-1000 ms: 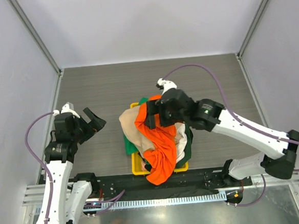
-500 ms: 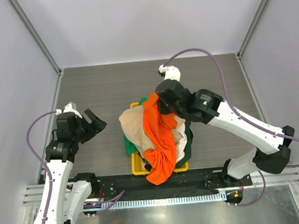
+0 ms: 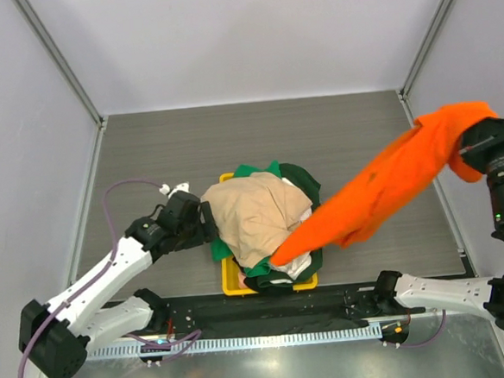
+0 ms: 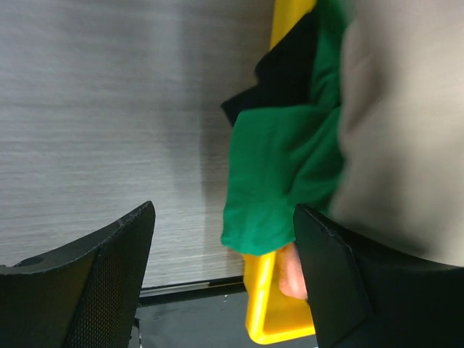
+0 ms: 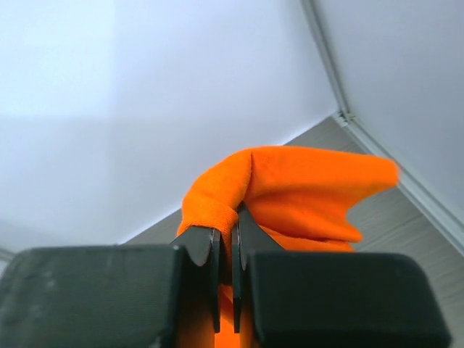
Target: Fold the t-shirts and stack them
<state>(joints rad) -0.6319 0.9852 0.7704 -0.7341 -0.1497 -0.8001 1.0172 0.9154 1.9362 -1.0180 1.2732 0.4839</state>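
Observation:
The t-shirts lie heaped in a yellow bin (image 3: 233,283). A beige one (image 3: 254,213) is on top, over dark green (image 3: 300,180) and black cloth. My right gripper (image 3: 472,143) is shut on a fold of the orange t-shirt (image 3: 390,184), high at the far right. That shirt stretches down to the pile's near right side. In the right wrist view the fingers (image 5: 206,250) pinch the orange hem (image 5: 304,188). My left gripper (image 3: 206,228) is open at the bin's left side. Its jaws (image 4: 225,246) straddle a hanging green flap (image 4: 279,167) and the bin's corner (image 4: 262,304), with beige cloth (image 4: 406,130) to the right.
The bin stands mid-table near the front rail (image 3: 261,314). Grey walls and metal corner posts (image 3: 419,47) enclose the dark wood-grain tabletop (image 3: 171,151). Black cloth (image 4: 290,72) drapes over the bin's rim beside the green flap.
My right gripper closed on the orange t-shirt and pulled it up and far right off the pile. My left arm swung in to the bin's left side, its jaws narrowing slightly.

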